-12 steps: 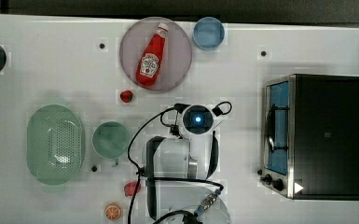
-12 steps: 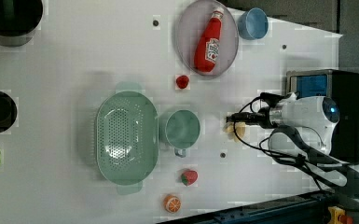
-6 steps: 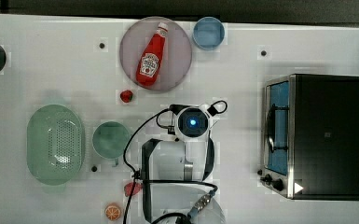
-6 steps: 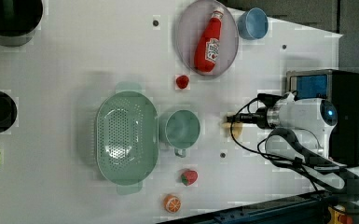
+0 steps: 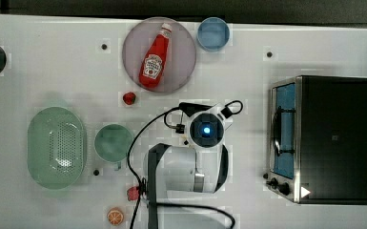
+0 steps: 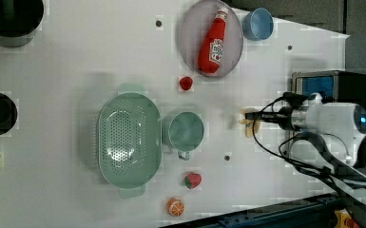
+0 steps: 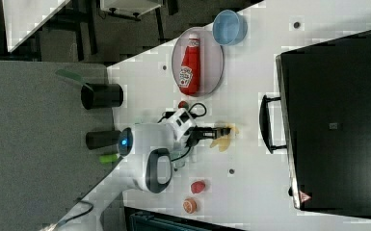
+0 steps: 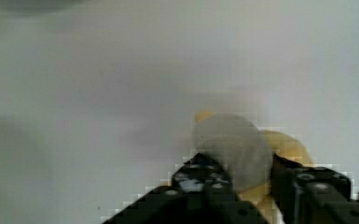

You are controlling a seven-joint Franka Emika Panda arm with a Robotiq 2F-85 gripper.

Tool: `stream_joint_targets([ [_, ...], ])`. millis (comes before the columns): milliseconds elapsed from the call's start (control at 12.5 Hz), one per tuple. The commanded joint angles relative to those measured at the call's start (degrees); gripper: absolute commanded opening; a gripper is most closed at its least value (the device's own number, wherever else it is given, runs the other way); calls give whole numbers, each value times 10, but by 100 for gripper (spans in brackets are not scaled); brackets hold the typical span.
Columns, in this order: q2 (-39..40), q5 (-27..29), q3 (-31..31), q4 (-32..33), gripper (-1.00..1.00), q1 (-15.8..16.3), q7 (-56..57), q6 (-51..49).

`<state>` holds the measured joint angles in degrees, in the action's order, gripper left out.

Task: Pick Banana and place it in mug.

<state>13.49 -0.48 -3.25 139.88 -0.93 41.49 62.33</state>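
Observation:
The banana [image 6: 249, 126], pale yellow with splayed peel, is held just above the white table to the right of the mug [image 6: 186, 131] in the left view, about a mug's width away. My gripper [image 6: 245, 115] reaches down onto it. In the wrist view the two black fingers [image 8: 198, 175] press against either side of the cream banana [image 8: 233, 147], so the gripper [image 8: 248, 176] is shut on it. The right view shows the gripper [image 7: 225, 131] on the banana [image 7: 221, 140]. In the top view my arm's hand [image 5: 206, 130] covers the banana, and the teal mug [image 5: 113, 142] stands to its left.
A green colander [image 5: 56, 147] stands left of the mug in the top view. A ketchup bottle [image 5: 153, 64] lies on a grey plate, with a blue cup [image 5: 213, 33] beside it. A toaster oven [image 5: 324, 138] stands at the top view's right. Small red fruits [image 5: 129, 98] and an orange slice [image 5: 115, 216] lie around.
The fingers stood open a second ago and have closed onto the banana. The arm has risen a little with it.

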Motion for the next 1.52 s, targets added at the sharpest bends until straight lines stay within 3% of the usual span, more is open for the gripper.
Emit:
stream_joint_targets([
  [80, -100, 1, 26, -26, -40, 4, -4, -62],
  [400, -196, 1, 73, -63, -40, 15, -112, -274],
  [640, -234, 1, 121, -97, -40, 21, -185, -354],
  [1040, -241, 39, 201, -110, -40, 28, -327, -376],
  [1520, -161, 62, 268, -100, -40, 29, -465, -309],
])
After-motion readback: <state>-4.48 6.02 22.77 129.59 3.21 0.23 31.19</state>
